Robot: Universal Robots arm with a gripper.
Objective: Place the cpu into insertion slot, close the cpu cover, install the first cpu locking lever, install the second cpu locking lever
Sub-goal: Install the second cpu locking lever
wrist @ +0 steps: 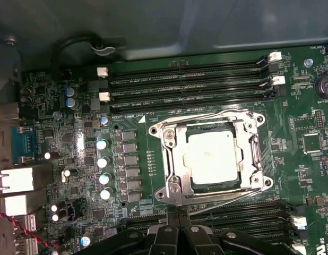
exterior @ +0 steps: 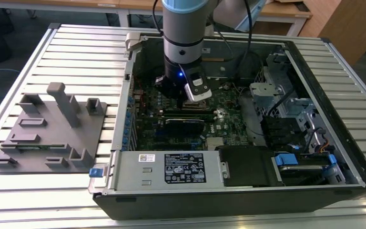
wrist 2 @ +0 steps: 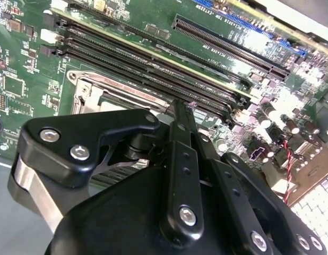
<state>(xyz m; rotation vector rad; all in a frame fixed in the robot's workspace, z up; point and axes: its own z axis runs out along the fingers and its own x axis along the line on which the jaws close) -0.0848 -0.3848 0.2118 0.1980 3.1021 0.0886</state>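
In the exterior view the arm reaches down into the open computer case (exterior: 335,119), its gripper (exterior: 192,106) hanging low over the green motherboard (exterior: 224,121) about the middle of the board, with the labelled power supply box (exterior: 170,168) at six o'clock from it, the grey fixture tray (exterior: 46,131) out at nine o'clock on the slatted table (exterior: 24,200), and the drive cage with its cable bundle (exterior: 297,114) at three o'clock. Over to the second wrist view: the black gripper (wrist 2: 177,114) looms large, its fingers (wrist 2: 180,138) pressed together with nothing between them, tips just above the edge of the insertion slot (wrist 2: 95,93), and the long black memory slots (wrist 2: 153,66) run close behind at twelve o'clock. Now the first wrist view, and here is the score: the cpu (wrist: 212,158) sits square in the insertion slot (wrist: 172,190), pale face up, and the cpu cover (wrist: 177,154) lies flat around it, framing it through the cut-out, so those two steps look done. A thin locking lever (wrist: 227,201) lies along the socket's edge at six o'clock, right by the fingertips (wrist: 176,212); I judge the lever work is in hand, though whether either lever is hooked home I cannot tell. Crowding the socket: memory slots (wrist: 185,79) at twelve and six o'clock, a row of capacitors (wrist: 103,169) at nine o'clock, and the rear ports (wrist: 15,180) beyond.
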